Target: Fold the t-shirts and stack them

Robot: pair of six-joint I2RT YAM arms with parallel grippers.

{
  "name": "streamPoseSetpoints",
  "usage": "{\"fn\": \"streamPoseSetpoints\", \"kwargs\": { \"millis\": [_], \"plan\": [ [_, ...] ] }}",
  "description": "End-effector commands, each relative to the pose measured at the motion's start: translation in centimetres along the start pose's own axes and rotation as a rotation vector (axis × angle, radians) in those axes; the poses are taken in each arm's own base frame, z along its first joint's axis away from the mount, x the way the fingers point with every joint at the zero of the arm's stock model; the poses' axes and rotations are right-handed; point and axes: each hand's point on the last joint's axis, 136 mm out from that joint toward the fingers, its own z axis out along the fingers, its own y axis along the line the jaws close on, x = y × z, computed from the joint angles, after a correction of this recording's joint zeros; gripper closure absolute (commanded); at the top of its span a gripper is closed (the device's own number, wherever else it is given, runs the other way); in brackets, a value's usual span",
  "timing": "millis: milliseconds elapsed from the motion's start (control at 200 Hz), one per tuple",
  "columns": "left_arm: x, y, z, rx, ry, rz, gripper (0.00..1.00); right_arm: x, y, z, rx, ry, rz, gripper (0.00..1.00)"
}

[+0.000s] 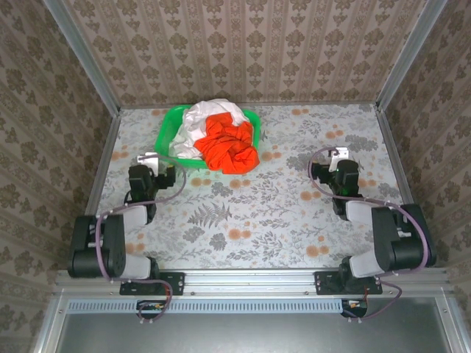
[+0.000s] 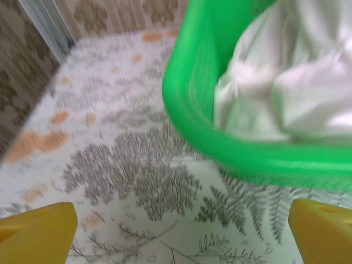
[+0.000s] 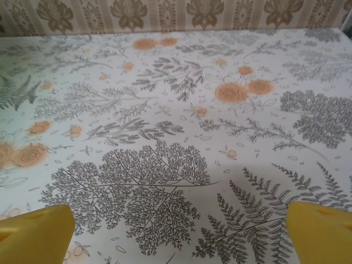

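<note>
lying in one green basket are two t-shirts; left hand, right hand gape.

Two soft cloth t-shirts: one bright orange-red t-shirt, one white t-shirt. One green plastic basket, at twelve o'clock. Two black two-finger grippers: left gripper at nine o'clock, right gripper at three.
</note>
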Motion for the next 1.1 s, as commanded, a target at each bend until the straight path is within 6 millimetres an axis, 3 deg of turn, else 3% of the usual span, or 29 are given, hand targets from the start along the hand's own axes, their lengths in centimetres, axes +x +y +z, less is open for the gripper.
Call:
{"fn": "streamPoseSetpoints", "kwargs": {
  "millis": [0,105,225,400,495,630,915,1095],
  "plan": [
    [-3.0,0.2,-2.1,0.001,-0.015,0.036,0.0,-3.3,0.7,-1.7,-0.039,-0.039,-0.004,0.0],
    [-5.1,-2.0,-4.4,0.142,0.008,0.14,0.0,-4.8,2.0,-3.5,-0.106,-0.025,-0.051,0.0],
    [-6.6,-6.1,-6.4,0.387,0.012,0.292,0.0,-6.0,4.9,-5.4,-0.236,-0.019,-0.138,0.0],
    [-4.2,-11.7,-7.2,0.69,0.123,0.593,0.0,-6.5,9.8,-7.9,-0.417,0.008,-0.295,0.0],
    [-2.4,-13.3,-6.5,0.785,0.179,0.732,0.06,-6.5,11.9,-8.8,-0.479,0.02,-0.353,0.0],
    [0.2,-14.0,-4.5,0.865,0.273,0.849,0.19,-5.9,13.6,-9.2,-0.54,0.055,-0.353,0.01],
    [0.6,-15.0,-0.3,0.912,0.316,0.968,0.31,-5.8,14.2,-10.4,-0.553,0.054,-0.351,0.0],
    [0.9,-16.2,1.5,0.917,0.325,1.02,0.32,-5.7,13.9,-10.6,-0.543,0.059,-0.351,0.0]
  ]
}}
